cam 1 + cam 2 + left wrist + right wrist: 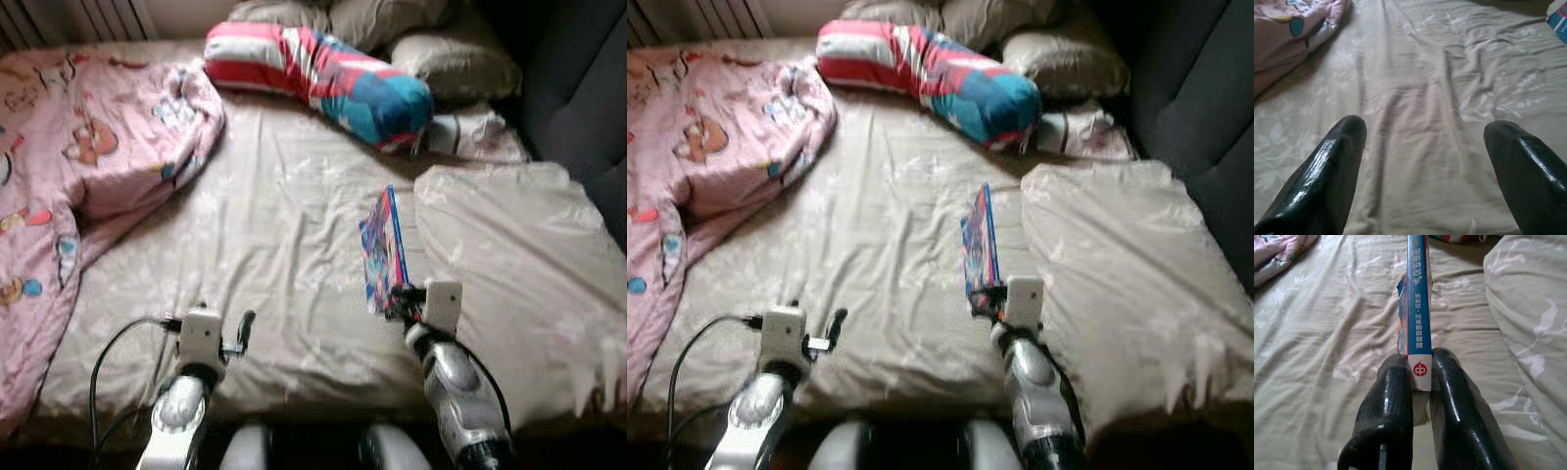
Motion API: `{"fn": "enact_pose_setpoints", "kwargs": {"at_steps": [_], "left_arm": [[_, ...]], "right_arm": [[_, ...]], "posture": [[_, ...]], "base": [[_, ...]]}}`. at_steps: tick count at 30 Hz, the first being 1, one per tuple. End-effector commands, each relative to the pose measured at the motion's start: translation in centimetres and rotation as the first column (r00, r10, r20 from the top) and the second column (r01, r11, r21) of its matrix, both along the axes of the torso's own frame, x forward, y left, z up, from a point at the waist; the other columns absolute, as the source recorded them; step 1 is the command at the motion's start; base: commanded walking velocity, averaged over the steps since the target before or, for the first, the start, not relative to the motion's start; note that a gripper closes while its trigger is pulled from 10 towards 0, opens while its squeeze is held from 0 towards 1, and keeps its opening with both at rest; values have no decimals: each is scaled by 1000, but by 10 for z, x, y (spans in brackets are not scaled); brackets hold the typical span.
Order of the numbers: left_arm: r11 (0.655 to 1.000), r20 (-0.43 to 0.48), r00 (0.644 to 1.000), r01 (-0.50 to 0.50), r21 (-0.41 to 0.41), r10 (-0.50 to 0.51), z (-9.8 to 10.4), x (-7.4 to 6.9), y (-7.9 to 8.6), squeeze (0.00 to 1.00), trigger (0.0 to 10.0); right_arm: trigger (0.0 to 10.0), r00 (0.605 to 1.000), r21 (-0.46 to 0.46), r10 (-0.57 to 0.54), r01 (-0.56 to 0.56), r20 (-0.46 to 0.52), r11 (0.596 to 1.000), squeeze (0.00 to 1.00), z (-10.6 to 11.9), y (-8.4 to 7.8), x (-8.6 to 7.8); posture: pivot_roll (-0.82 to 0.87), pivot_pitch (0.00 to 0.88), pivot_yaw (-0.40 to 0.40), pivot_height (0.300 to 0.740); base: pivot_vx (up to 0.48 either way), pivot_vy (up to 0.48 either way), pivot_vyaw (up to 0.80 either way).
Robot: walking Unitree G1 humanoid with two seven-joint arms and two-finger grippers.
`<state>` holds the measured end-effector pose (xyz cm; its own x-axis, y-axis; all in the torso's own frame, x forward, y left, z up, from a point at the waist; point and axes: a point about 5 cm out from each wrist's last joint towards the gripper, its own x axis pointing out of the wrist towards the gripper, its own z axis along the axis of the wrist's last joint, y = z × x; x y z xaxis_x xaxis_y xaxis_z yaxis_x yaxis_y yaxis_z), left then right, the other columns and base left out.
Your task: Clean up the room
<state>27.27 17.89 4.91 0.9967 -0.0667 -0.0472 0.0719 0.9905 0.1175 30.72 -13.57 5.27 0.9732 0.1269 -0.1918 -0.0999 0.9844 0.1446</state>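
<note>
A thin book [384,247] with a blue spine and colourful cover stands on edge above the beige bedsheet [284,225]. My right gripper [1420,377] is shut on the near end of the book's spine [1417,308], one black finger on each side. My left gripper [1425,147] hovers low over the bare sheet near the bed's front edge, open with nothing between its fingers [1337,161]. In the left eye view the left gripper [235,338] is left of the book.
A pink patterned duvet [78,157] is bunched at the left. A striped red, white and blue bolster [323,73] and grey pillows [456,59] lie at the head. A beige quilt [509,255] covers the right side. A dark headboard [588,88] stands at right.
</note>
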Motion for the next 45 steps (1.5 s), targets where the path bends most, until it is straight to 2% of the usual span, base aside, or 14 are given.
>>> {"fn": "enact_pose_setpoints", "kwargs": {"at_steps": [1,14,18,28,34,35,36,37,45], "left_arm": [[1000,-24,1000,-9,4,10,-4,-4,3,0,10000],[1000,-26,1000,-10,7,10,-3,-2,4,0,10000],[1000,-27,1000,-10,9,10,-3,-1,5,0,10000],[1000,-28,1000,-9,14,10,-3,-1,7,0,10000],[1000,-29,1000,-3,20,4,-2,-1,9,0,10000],[1000,-30,1000,-2,21,3,-2,-1,9,0,10000],[1000,-31,1000,0,23,0,-2,-1,9,0,10000],[1000,-32,999,2,24,-1,-2,0,9,0,10000],[999,-33,999,14,37,-13,-1,-1,12,0,10000]], "right_arm": [[10000,1000,-1,3,-3,26,1000,0,4,1,2],[10000,1000,-2,14,-14,13,1000,0,9,-1,16],[10000,999,74,42,-41,-9,996,0,12,-1,22],[10000,994,82,87,-82,-70,993,0,9,-8,29],[10000,995,177,40,-23,-94,984,0,10,-20,34],[10000,995,207,30,-10,-95,978,0,10,-22,35],[10000,994,276,21,9,-107,961,0,7,-22,34],[10000,993,296,19,17,-120,955,0,4,-22,33],[10000,986,346,27,32,-166,938,0,-8,-19,26]], "posture": [[-2,227,0,660],[4,221,4,660],[9,218,6,660],[17,215,13,660],[20,217,25,660],[20,217,26,660],[18,217,28,660],[18,216,29,660],[33,223,46,660]], "base": [[0,0,0],[0,0,0],[0,0,0],[0,0,0],[0,0,0],[0,0,0],[0,0,0],[0,0,0],[0,0,0]]}}
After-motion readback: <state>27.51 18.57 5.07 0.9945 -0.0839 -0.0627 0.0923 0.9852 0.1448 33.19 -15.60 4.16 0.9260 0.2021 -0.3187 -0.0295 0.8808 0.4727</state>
